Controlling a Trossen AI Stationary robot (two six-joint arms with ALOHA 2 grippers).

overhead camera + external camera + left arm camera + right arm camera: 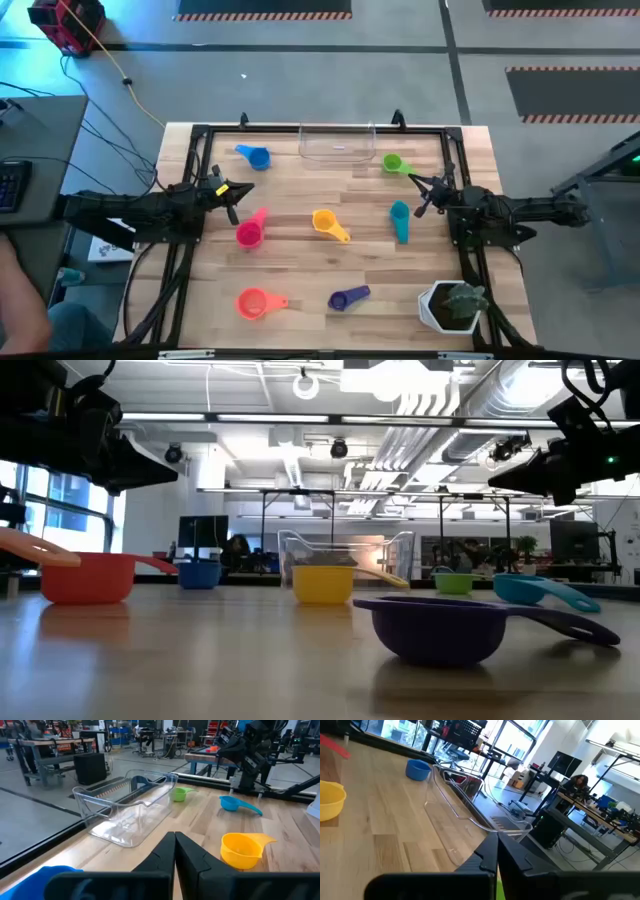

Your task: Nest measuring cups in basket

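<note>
Seven measuring cups (325, 224) lie scattered on wood tabletop (300, 260); basket (337, 144) at far edge, nothing in it. Task at start, no cup nested yet. Left gripper (236, 194) and right gripper (428, 193) both w/ fingers together, holding nothing. Next: open, approach nearest cup, grab by flat handle. Cups glossy plastic, rounded; basket clear, rectangular, low-walled.

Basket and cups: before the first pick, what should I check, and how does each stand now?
1. Basket holds no cup, upright at the far edge: ok.
2. All seven cups lie loose on the table: ok.
3. Left gripper shut, holding nothing; must open: not ok.
4. Right gripper shut, holding nothing; must open: not ok.
5. Teal cup near the right gripper, unobstructed: ok.
6. Largest cup identified: cannot tell.
</note>
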